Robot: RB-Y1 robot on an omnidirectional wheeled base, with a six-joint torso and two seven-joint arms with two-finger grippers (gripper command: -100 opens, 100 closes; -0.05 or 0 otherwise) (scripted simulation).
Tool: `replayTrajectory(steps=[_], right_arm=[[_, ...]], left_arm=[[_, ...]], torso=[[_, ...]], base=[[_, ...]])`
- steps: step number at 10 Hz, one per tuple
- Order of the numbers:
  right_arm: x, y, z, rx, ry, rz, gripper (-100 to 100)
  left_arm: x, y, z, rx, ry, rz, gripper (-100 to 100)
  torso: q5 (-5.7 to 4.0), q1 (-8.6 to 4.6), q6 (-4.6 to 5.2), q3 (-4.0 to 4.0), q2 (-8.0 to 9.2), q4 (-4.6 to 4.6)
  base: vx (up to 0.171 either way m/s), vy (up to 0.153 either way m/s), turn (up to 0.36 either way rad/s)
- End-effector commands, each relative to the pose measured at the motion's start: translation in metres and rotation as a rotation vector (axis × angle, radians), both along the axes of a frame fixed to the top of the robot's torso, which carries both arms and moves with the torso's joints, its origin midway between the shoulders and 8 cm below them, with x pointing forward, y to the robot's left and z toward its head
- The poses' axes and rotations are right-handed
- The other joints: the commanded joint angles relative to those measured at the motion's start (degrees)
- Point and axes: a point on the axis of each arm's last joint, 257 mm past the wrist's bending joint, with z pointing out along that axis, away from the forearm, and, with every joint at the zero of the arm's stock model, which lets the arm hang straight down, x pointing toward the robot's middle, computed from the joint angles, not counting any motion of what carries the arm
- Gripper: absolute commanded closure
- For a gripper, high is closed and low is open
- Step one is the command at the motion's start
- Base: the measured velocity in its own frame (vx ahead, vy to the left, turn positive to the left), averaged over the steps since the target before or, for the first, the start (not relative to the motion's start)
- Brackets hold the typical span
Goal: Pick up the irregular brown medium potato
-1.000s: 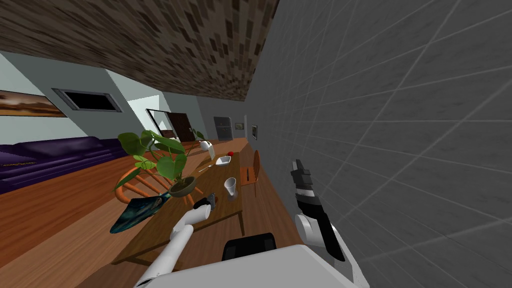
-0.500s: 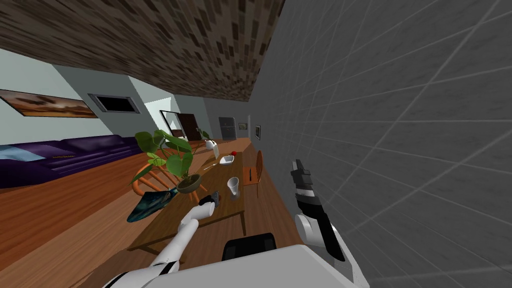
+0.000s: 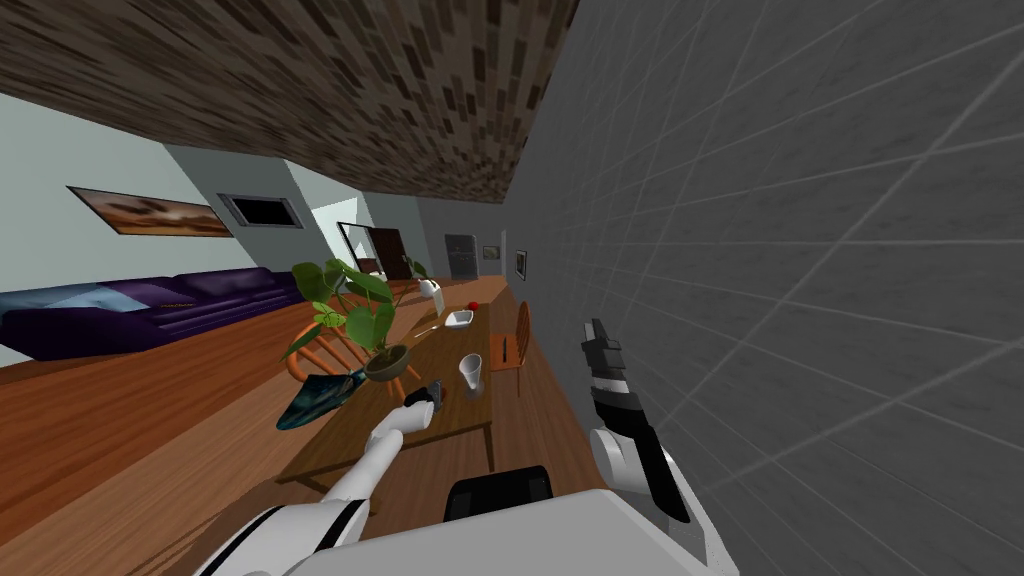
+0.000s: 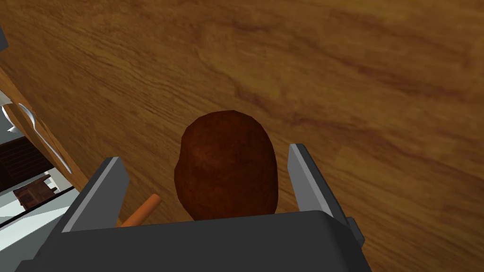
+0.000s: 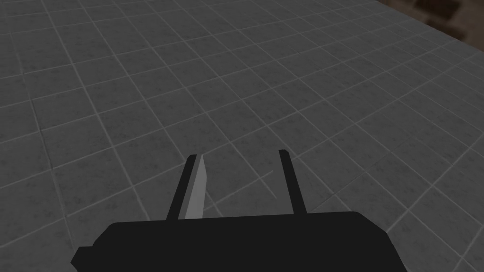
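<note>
The left gripper [image 4: 206, 156] stands open astride the brown potato [image 4: 226, 165], which lies on the wooden table [image 4: 354, 94]; one finger is just beside it, the other farther off. Beyond the gripper stands a white cup [image 3: 470, 372]. The right gripper [image 5: 238, 158], raised to the table's right, has its fingers apart.
</note>
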Motion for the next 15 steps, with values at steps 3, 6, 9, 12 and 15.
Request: replayTrajectory(steps=[3, 6, 9, 12, 15], right_arm=[[0.0, 0.0, 0.0, 0.0, 0.0, 0.0, 0], [0.0, 0.0, 0.0, 0.0, 0.0, 0.0, 0], [0.0, 0.0, 0.0, 0.0, 0.0, 0.0, 0], [0.0, 0.0, 0.0, 0.0, 0.0, 0.0, 0], [0.0, 0.0, 0.0, 0.0, 0.0, 0.0, 0]], left_arm=[[0.019, -0.013, 0.009, 0.017, -0.023, -0.044, -100], [0.01, -0.01, 0.0, 0.018, 0.0, -0.038, -100], [0.011, -0.01, 0.001, 0.018, -0.002, -0.037, 100], [0.011, -0.01, 0.001, 0.019, -0.002, -0.038, 0], [-0.004, 0.0, -0.005, 0.001, 0.014, 0.0, 100]], torso=[[0.0, 0.01, 0.0, 0.0, 0.0, 0.0], [-0.02, 0.02, 0.01, 0.03, 0.03, 0.03], [0.0, 0.04, 0.02, 0.01, 0.04, 0.0], [0.02, 0.03, 0.01, 0.02, 0.04, 0.0], [0.02, 0.04, 0.01, 0.03, 0.09, -0.02]], base=[[0.015, -0.003, 0.123], [0.006, -0.002, 0.024], [0.0, 0.0, 0.0], [0.0, 0.0, 0.0], [-0.015, 0.004, -0.13]])
